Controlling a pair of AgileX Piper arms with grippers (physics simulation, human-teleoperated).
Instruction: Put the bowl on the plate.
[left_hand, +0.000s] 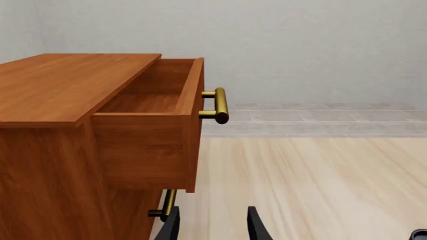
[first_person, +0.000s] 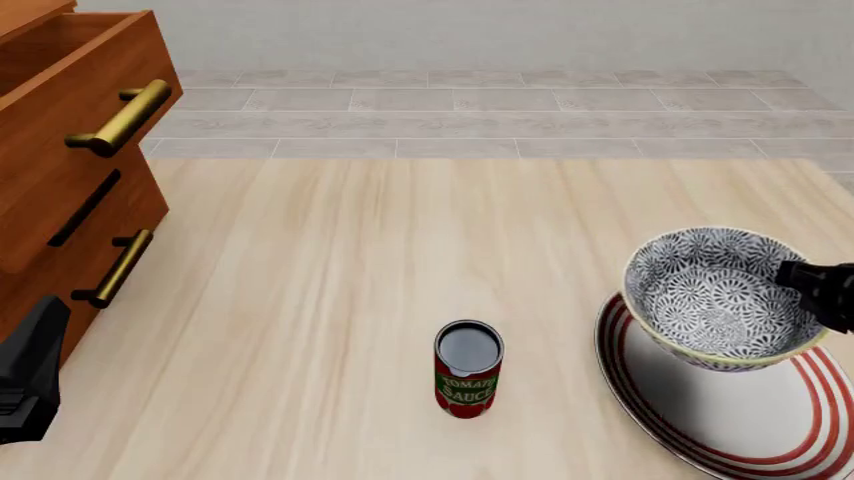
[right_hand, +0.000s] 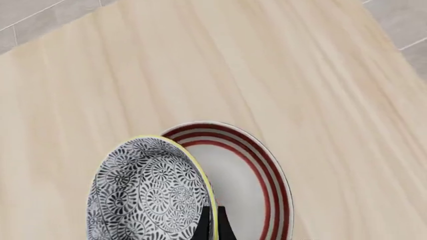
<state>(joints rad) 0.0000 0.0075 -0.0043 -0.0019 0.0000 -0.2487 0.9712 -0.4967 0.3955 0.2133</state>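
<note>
right hand (right_hand: 212, 222) pinches bowl (first_person: 721, 297) rim above plate (first_person: 787, 425); sauce can (first_person: 467, 368) beside; left hand (left_hand: 212, 225) wide.

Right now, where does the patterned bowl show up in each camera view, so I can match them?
Left wrist view: not in it; only the wooden drawer unit and table.
Front view: bowl at the right edge, held by the right gripper above the plate.
Right wrist view: bowl at the bottom, overlapping the plate.
Shared landmark: the red-ringed plate, in the front and right wrist views.
</note>
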